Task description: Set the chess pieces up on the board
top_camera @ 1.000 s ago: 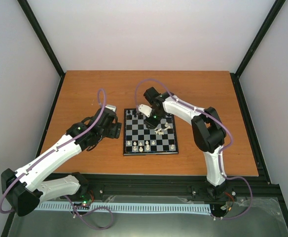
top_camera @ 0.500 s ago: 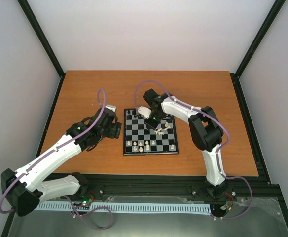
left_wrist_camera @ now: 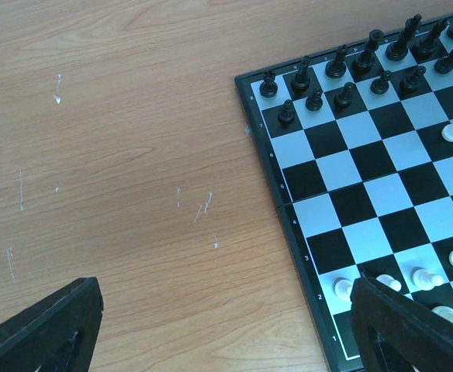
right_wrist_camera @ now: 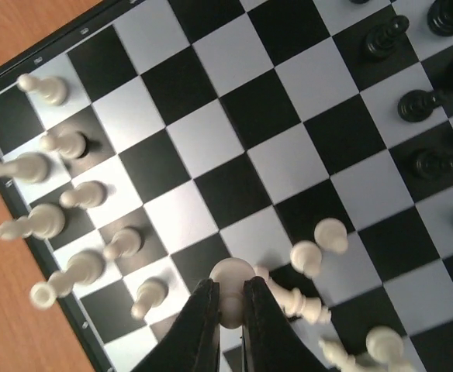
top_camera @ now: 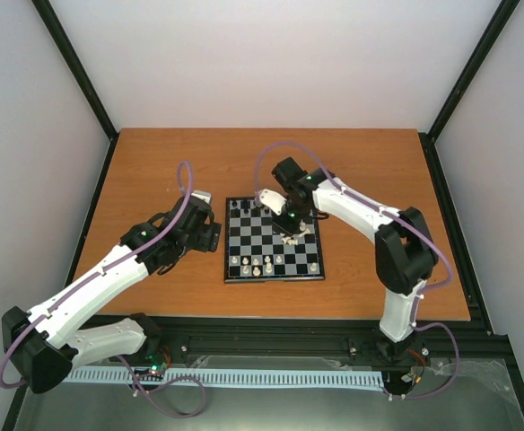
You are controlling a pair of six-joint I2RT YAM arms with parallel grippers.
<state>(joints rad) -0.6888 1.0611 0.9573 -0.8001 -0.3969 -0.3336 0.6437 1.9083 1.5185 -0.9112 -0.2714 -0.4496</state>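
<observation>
The right hand (right_wrist_camera: 229,293) is clamped on 1 cream-white piece (right_wrist_camera: 231,273) near the middle of the board (right_wrist_camera: 234,101); it looks feather-light, hard and slick, best nipped at its narrow stem. Its base hides inside the grip, so whether it is lifted I cannot tell; the left hand (left_wrist_camera: 226,329) gapes over the worktop (left_wrist_camera: 118,155)

I'm running this from afar in a lab robot cell, not a home. Plain white panels (top_camera: 271,63) wall it in, held by black frame posts (top_camera: 75,67). Bare wooden table (top_camera: 154,153). The left arm (top_camera: 91,283) and right arm (top_camera: 361,211) are bolted to a black metal rail (top_camera: 271,346). Purple cables (top_camera: 187,164) hang in loose loops, and there's a white slotted cable duct (top_camera: 244,378) at the near edge.
</observation>
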